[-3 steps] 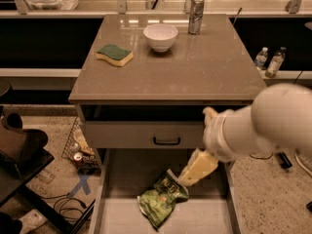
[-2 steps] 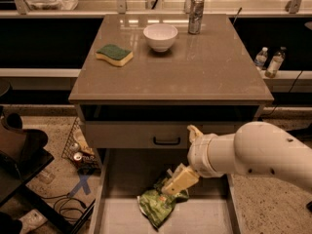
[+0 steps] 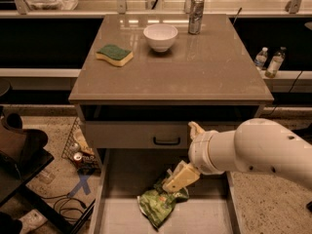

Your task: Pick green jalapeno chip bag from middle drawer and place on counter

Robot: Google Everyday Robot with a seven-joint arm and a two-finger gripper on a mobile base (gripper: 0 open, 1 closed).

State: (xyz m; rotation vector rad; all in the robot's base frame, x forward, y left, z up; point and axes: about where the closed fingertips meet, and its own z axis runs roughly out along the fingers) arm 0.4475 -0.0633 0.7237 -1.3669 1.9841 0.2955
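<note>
Most of the gripper (image 3: 171, 184) is hidden behind the bulky white arm (image 3: 263, 147). Only its two pale tan fingers show, the tip of one touching the top edge of the small shiny green jalapeno chip bag (image 3: 157, 204). Whether the gripper is open or closed on the bag cannot be told. The bag lies crumpled on the pale floor of the wide grey-beige middle drawer (image 3: 204, 218), which is pulled out and cut off by the lower edge of the view.

Above it sits a grey drawer front (image 3: 126, 134) with a small black handle (image 3: 166, 141). The glossy grey-brown counter (image 3: 195, 67) carries a green-and-yellow rectangular sponge (image 3: 114, 55), a white bowl (image 3: 160, 36) and a silver drink can (image 3: 196, 15). Two clear plastic bottles (image 3: 269, 61) stand on a ledge to the right. A wire basket (image 3: 78, 145) leans against the cabinet on the speckled floor.

Compared with one second ago, the arm sits lower and further left, and the gripper has reached the bag. The bag lies where it did.
</note>
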